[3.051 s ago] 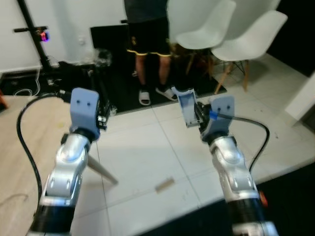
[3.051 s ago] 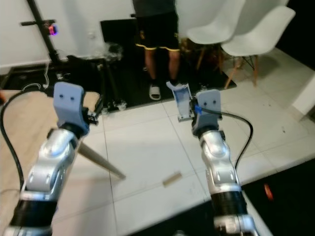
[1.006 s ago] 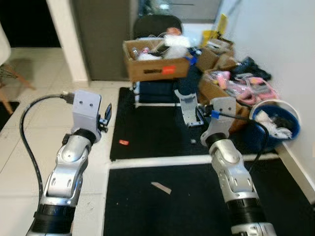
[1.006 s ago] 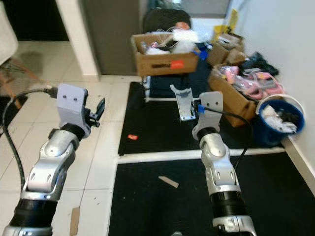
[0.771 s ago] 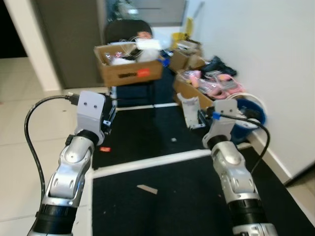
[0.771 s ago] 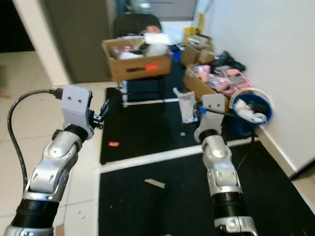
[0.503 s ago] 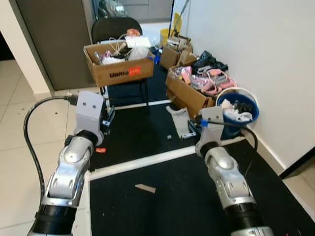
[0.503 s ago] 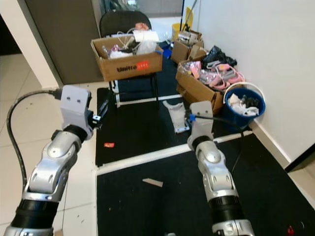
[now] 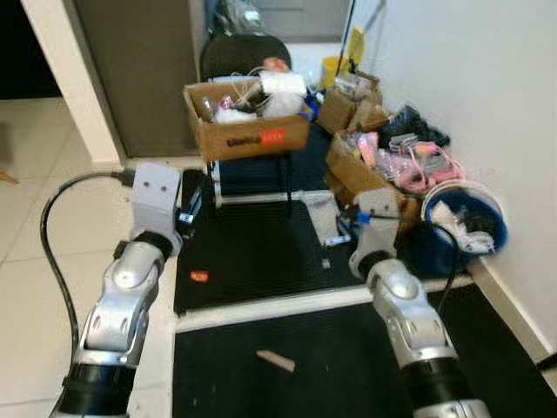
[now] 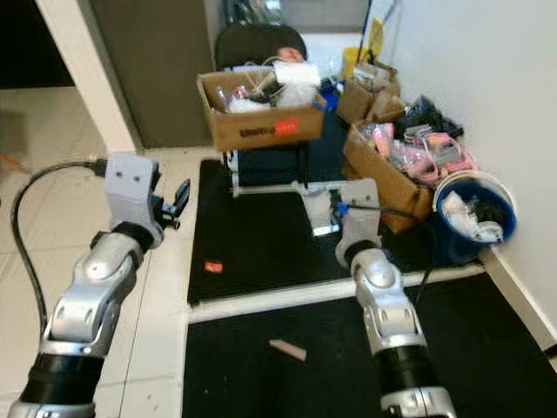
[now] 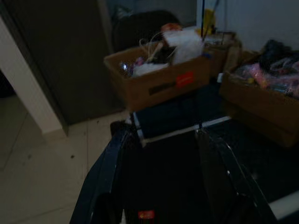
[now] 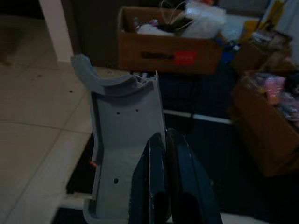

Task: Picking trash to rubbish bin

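My right gripper is shut on a grey plastic piece with a curved end, held upright over the black mat. In the eye views that grey piece hangs left of the blue rubbish bin, which has a white rim and crumpled trash inside and stands against the white wall. My left gripper is open and holds nothing, held low on the left. A wooden strip and a small red scrap lie on the mats.
A cardboard box full of clutter rests on a black chair straight ahead. More open boxes with pink items line the right wall beside the bin. A white pillar and tiled floor are on the left.
The camera has swung from a room with white chairs and a person to this corner. Since half a second ago the view shifted again; the grey piece stays in my right gripper.
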You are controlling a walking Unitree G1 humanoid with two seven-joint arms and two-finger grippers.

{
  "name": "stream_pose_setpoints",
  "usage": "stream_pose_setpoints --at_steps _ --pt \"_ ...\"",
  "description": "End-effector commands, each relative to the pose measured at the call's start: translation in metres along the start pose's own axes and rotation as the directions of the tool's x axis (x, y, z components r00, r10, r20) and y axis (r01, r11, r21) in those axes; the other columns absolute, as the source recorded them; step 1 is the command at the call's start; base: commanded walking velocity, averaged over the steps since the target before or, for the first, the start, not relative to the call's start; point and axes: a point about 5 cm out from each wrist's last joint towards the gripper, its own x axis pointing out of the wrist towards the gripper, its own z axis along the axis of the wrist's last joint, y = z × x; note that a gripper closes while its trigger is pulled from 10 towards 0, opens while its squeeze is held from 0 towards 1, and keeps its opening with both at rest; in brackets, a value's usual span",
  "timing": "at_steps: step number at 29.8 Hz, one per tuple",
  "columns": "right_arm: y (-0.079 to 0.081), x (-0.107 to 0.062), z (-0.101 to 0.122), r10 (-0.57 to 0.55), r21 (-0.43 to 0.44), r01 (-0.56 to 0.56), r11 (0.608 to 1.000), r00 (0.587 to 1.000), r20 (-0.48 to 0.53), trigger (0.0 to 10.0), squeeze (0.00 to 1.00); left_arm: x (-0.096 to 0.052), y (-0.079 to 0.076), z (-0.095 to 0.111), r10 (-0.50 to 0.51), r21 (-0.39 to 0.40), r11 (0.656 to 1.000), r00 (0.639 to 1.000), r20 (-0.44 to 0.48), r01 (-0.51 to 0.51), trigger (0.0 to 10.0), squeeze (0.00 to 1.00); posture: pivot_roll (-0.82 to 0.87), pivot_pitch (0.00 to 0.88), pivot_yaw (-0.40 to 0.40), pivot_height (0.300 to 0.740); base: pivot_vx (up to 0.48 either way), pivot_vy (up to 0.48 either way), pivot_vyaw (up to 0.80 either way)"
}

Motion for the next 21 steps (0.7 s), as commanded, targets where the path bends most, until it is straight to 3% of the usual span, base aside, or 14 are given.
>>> stream_pose_setpoints --at_steps 1,5,12,21 --pt "-0.0077 -0.0031 -0.0085 -0.032 0.008 0.032 0.999 0.999 -0.037 10.0 0.0 -0.0007 -0.0015 -0.0029 -0.005 0.003 1.0 1.0 -0.015 0.006 10.0 0.0 0.04 0.094 0.002 0.74 0.39 0.0 0.0" --pt "-0.0086 -0.003 -0.0086 -0.036 0.007 0.036 0.999 0.999 -0.038 10.0 0.0 -0.0007 -0.0009 -0.0029 -0.003 0.003 1.0 1.0 -0.016 0.003 10.0 0.0 0.04 0.094 0.002 0.74 0.392 0.0 0.0" --pt "-0.0087 -0.0025 -0.0089 -0.039 0.023 0.039 0.999 0.999 -0.037 10.0 0.0 -0.0006 -0.0002 -0.003 0.0 0.005 1.0 1.0 -0.019 0.0 10.0 0.0 0.04 0.097 0.002 0.74 0.389 0.0 -0.68" --pt "-0.0043 -0.0035 -0.0103 -0.015 0.023 0.016 1.0 0.999 -0.042 10.0 0.0 -0.0018 -0.0006 -0.0039 0.003 0.005 1.0 1.0 -0.024 -0.003 10.0 0.0 0.05 0.101 -0.004 0.74 0.392 0.0 0.0"
